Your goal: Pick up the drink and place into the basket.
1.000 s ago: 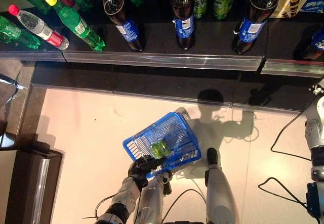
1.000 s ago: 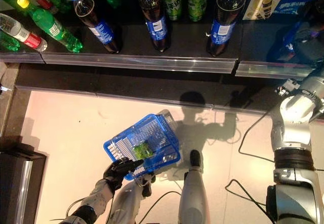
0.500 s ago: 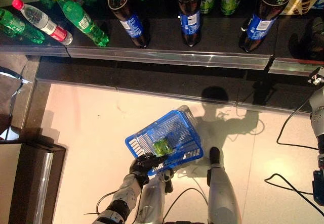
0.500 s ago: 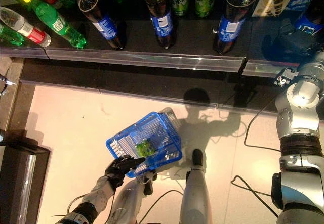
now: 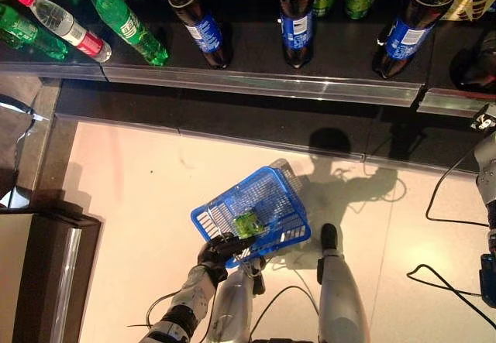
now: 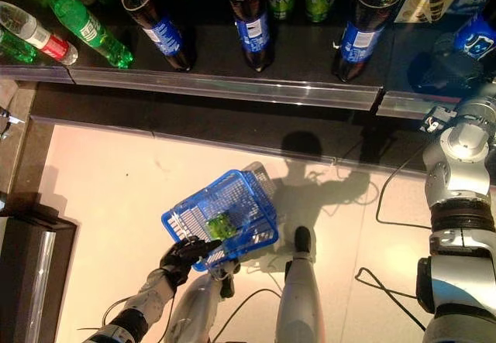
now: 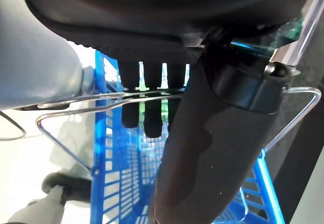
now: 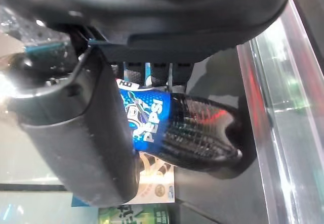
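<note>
One dark cola bottle (image 8: 187, 133), blue-labelled, stands on the shelf with the right robot hand (image 8: 91, 148) closing round it.

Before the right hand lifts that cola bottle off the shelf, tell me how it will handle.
The cola bottle looks full of dark liquid, so it is probably heavy for its size. Its smooth, glossy wall may slip unless the right hand, curling round it, grips firmly. Tall and narrow, it could tip if nudged on the shelf.
</note>
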Tool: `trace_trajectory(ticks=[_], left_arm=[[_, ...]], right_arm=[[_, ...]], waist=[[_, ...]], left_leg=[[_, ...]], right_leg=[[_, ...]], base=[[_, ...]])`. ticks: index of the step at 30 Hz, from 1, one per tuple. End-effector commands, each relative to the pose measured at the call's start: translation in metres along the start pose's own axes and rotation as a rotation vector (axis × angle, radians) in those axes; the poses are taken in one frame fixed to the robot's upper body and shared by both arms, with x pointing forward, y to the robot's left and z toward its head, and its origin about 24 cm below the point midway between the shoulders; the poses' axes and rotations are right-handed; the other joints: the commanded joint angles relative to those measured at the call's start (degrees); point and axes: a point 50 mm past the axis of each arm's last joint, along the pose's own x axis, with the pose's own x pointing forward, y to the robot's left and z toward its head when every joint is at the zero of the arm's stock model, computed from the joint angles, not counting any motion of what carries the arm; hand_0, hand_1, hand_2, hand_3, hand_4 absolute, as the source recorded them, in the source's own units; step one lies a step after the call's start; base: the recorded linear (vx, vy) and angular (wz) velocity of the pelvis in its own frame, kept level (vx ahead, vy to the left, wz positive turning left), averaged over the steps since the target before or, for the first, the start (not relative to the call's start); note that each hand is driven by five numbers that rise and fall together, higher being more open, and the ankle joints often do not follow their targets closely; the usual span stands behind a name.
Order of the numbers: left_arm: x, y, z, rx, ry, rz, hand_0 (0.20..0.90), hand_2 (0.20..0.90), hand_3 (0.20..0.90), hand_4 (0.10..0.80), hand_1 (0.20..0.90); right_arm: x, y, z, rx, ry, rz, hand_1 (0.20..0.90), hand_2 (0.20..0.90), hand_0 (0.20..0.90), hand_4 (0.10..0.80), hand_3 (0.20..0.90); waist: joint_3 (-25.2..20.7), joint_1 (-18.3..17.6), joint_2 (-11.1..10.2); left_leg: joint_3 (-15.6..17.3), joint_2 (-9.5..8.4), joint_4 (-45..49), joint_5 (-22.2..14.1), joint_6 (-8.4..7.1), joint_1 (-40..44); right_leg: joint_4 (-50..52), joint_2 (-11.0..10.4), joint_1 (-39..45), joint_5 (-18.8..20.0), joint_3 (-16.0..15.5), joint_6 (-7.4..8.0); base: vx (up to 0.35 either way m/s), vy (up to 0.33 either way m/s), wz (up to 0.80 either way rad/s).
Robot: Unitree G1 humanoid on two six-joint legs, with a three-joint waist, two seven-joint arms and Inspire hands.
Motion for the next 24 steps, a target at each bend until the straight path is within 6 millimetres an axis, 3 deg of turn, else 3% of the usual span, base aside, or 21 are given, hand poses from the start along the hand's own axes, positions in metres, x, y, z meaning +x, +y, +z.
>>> trace_trajectory(ticks=[1, 11, 16, 24], left_arm=[[-0.022, 0.087, -0.011, 0.112, 0.040, 0.238, 0.300, 0.300, 0.200, 0.100, 0.300], [-0.026, 0.094, -0.014, 0.110, 0.041, 0.252, 0.300, 0.300, 0.200, 0.100, 0.300], [-0.029, 0.102, -0.016, 0.102, 0.047, 0.275, 0.300, 0.300, 0.200, 0.100, 0.300], [-0.038, 0.117, -0.024, 0.118, 0.075, 0.331, 0.300, 0.300, 0.200, 0.100, 0.300]], right_arm=[[0.010, 0.002, 0.065, 0.077, -0.263, 0.004, 0.300, 0.300, 0.300, 0.100, 0.200], [0.007, -0.005, 0.064, 0.077, -0.285, -0.016, 0.300, 0.300, 0.300, 0.100, 0.200], [-0.004, -0.006, 0.055, 0.079, -0.296, -0.017, 0.300, 0.300, 0.300, 0.100, 0.200], [-0.022, -0.028, 0.041, 0.060, -0.313, -0.028, 0.300, 0.300, 0.300, 0.100, 0.200]], waist=[[-3.31, 0.60, -4.49], [-4.67, 0.48, -5.39], [-6.70, 0.02, -6.90], [-11.71, -0.05, -10.05]], left_leg=[[-4.29, 2.92, 4.72, 5.31, -3.99, -1.29], [-3.53, 2.40, 3.39, 3.78, -3.56, 0.98], [-2.23, 2.55, 1.98, 2.51, -3.22, 3.66], [-0.55, 2.35, -1.21, -0.49, -2.48, 9.50]], right_leg=[[-5.45, -2.03, 3.72, 2.07, -3.83, -2.15], [-6.33, -2.05, 5.58, 2.14, -3.98, -1.99], [-7.56, -1.99, 8.08, 2.24, -3.84, -1.55], [-11.54, -2.70, 14.80, 3.13, -4.06, -0.32]], base=[[0.000, 0.000, 0.00], [-0.011, 0.028, 0.05], [0.019, 0.057, 0.02], [0.088, 0.013, 0.00]])
